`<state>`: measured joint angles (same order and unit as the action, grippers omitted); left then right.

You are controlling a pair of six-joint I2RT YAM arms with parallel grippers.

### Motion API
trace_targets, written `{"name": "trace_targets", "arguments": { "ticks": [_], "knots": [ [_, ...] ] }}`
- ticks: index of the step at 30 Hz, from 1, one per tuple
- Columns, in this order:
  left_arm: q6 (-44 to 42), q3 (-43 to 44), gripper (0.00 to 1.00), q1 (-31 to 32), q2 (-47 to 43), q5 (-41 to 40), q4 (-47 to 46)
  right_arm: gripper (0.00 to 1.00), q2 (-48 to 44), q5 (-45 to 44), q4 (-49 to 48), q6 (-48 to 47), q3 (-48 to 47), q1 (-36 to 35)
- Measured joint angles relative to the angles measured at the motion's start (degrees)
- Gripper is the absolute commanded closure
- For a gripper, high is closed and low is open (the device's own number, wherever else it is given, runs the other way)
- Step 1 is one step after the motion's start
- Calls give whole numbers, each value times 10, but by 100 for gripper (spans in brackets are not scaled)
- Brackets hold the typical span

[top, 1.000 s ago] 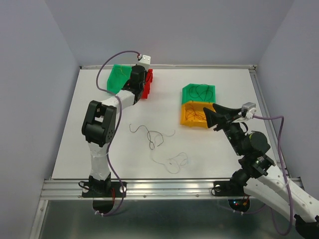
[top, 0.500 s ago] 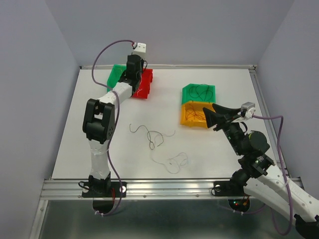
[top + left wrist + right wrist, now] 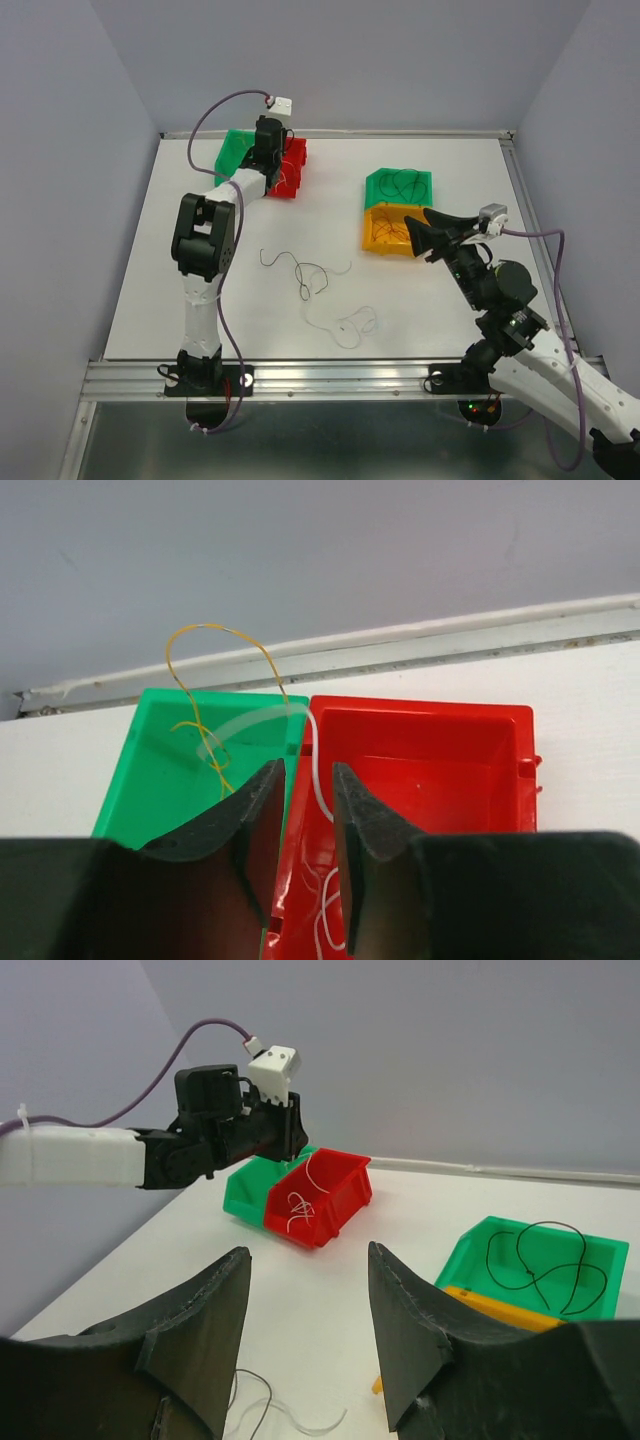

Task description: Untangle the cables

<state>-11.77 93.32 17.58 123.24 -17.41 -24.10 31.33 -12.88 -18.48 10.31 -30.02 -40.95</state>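
From above, the left tool (image 3: 270,155) hangs over the red bin (image 3: 292,172) while loose cables (image 3: 310,280) sprawl on the surface (image 3: 200,230); its wrist view shows jaws slightly parted by a white strand (image 3: 316,775), likely dropping it; the right wrist view shows the right tool (image 3: 308,1250) gaping empty, due to pick another.

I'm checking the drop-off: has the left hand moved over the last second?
Yes. The left hand has shifted toward the far edge of the table, from over the middle of the red bin to its far end.
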Motion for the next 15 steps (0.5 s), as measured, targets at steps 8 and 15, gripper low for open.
{"name": "trace_targets", "arguments": {
  "ticks": [8,15],
  "knots": [
    [-2,-23,39,2,-21,16,14,42,17,5,0,0,0,0],
    [-34,-73,21,6,-130,46,52,34,73,26,15,2,-18,0]
  ]
}}
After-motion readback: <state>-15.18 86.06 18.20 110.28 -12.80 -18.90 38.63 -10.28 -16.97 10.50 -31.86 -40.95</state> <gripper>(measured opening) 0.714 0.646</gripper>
